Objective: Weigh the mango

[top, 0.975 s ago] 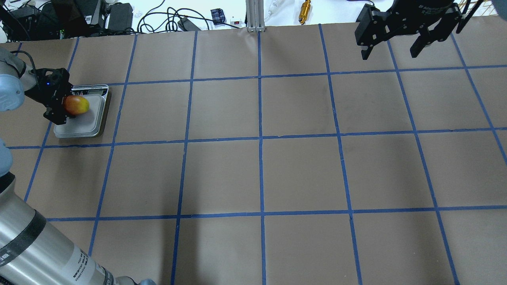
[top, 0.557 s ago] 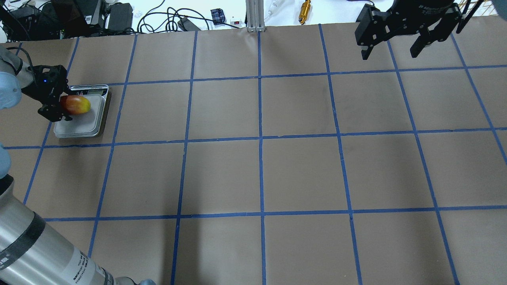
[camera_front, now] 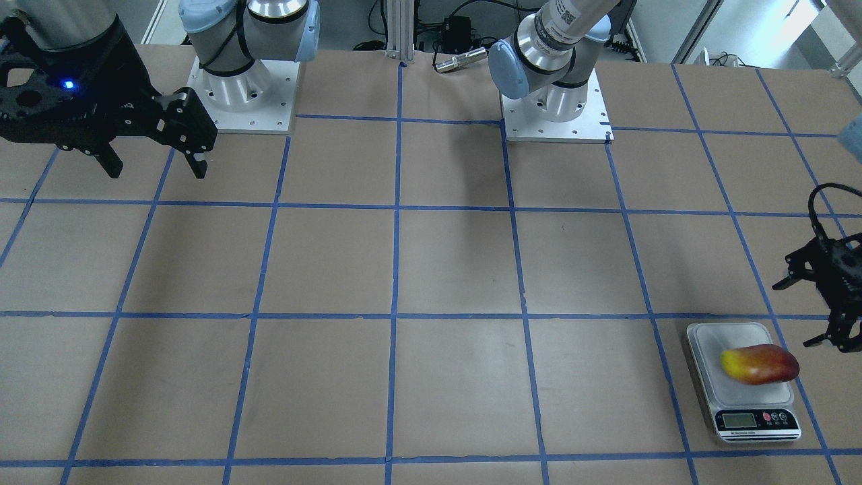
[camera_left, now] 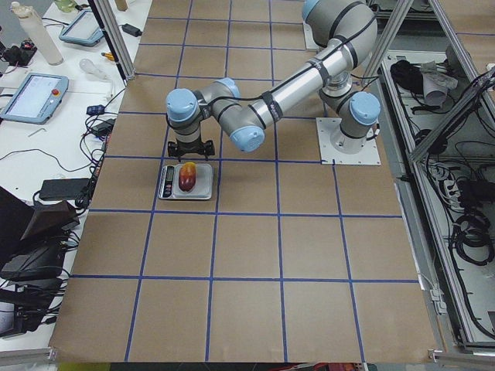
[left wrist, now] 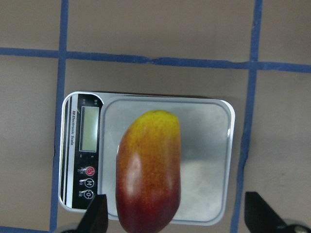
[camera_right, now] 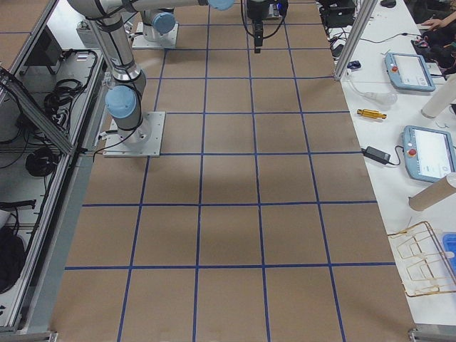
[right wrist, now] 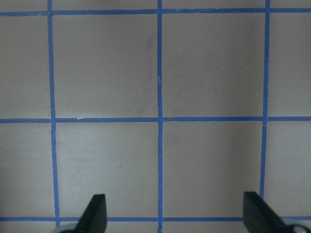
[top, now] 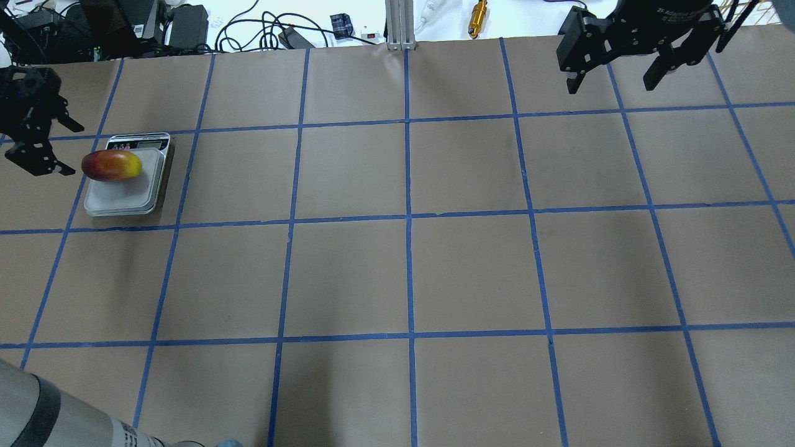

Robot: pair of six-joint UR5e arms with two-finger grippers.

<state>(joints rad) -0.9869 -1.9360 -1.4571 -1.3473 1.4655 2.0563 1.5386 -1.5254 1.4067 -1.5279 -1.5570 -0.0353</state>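
Observation:
The mango (top: pixel 112 165), yellow at one end and red at the other, lies on the platform of the small silver scale (top: pixel 124 197) at the table's left side. It also shows in the front view (camera_front: pixel 759 364) and the left wrist view (left wrist: pixel 148 174). My left gripper (top: pixel 76 151) is open and empty, just left of the scale and apart from the mango. In the left wrist view its fingertips (left wrist: pixel 97 216) stand either side of the mango's red end without touching it. My right gripper (top: pixel 610 85) is open and empty, high over the far right of the table.
The scale's display and buttons (camera_front: pixel 754 421) are on its far end. Cables, a gold cylinder (top: pixel 478 17) and an aluminium post (top: pixel 400 25) lie beyond the table's far edge. The arm bases (camera_front: pixel 555 108) are bolted at the robot's side.
My left gripper has drawn back to the left, off the mango and clear of the scale. The mango stays on the platform. The right arm has not moved.

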